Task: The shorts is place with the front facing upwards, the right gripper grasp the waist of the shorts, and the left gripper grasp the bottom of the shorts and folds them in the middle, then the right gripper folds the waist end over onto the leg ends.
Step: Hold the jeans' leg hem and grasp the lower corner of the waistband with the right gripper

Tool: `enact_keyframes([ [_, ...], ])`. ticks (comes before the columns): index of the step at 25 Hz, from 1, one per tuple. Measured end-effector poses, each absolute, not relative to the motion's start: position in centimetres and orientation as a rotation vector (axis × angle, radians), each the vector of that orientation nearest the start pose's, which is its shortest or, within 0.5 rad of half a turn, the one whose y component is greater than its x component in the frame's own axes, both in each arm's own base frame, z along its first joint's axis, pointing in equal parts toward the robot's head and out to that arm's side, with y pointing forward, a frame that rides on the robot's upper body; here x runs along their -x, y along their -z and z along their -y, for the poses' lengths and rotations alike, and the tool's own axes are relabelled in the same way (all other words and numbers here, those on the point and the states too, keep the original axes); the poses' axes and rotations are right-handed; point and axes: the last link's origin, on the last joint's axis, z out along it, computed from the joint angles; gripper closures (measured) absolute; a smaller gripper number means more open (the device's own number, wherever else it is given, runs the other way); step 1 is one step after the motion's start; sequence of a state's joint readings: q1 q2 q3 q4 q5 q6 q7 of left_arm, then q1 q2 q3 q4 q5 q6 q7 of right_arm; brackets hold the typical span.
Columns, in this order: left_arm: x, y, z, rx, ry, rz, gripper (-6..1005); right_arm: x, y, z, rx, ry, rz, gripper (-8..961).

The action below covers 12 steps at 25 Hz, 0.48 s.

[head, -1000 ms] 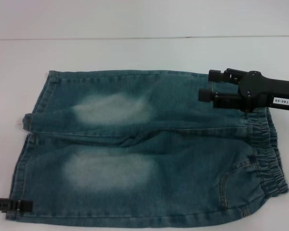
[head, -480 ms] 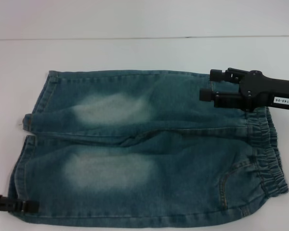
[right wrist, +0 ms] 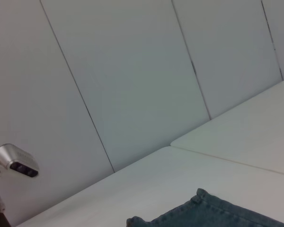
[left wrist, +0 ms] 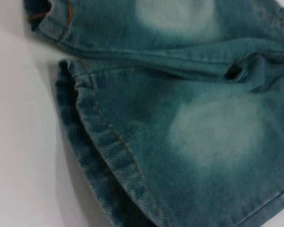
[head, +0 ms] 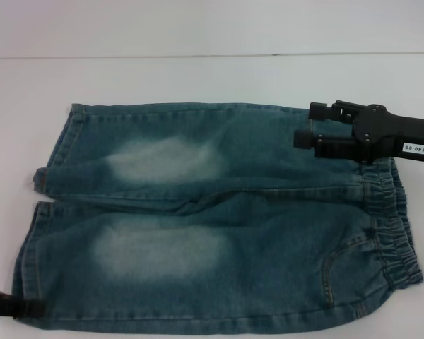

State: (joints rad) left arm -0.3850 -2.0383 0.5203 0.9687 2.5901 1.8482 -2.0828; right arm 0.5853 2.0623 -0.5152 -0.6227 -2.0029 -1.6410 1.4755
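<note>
The blue denim shorts (head: 219, 219) lie flat on the white table, front up, with the elastic waist (head: 392, 226) at the right and the leg ends (head: 46, 212) at the left. My right gripper (head: 304, 125) hovers open over the far end of the waist, fingers pointing left, holding nothing. At the near left corner of the shorts, only the black tip of my left gripper (head: 15, 308) shows beside the near leg's hem. The left wrist view shows that hem (left wrist: 92, 142) close up, without fingers. A far corner of the shorts (right wrist: 213, 213) shows in the right wrist view.
The white table (head: 198, 78) runs beyond the shorts to a pale panelled wall (right wrist: 132, 71). A small silver device (right wrist: 16, 163) sits at the edge of the right wrist view.
The left gripper's tip slid right along the near hem, then drew back left, ending slightly higher. The right gripper stayed almost still. The shorts barely shifted.
</note>
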Motion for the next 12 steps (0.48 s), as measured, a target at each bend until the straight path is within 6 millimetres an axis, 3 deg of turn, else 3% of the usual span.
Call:
enact_keyframes([
  [3, 34.54, -5.99, -24.9, 2.484, 0.033, 1.72, 586, -25.01, -2.2, -34.21, 2.635, -0.909, -0.744, 57],
  [8, 34.4, -6.06, -24.96, 2.488, 0.037, 1.717, 823, -25.24, -2.28, -34.2, 2.623, -0.905, -0.753, 57],
  [12, 34.29, -6.07, -25.04, 2.492, 0.044, 1.712, 922, -25.48, -2.52, -34.22, 2.613, -0.902, -0.76, 58],
])
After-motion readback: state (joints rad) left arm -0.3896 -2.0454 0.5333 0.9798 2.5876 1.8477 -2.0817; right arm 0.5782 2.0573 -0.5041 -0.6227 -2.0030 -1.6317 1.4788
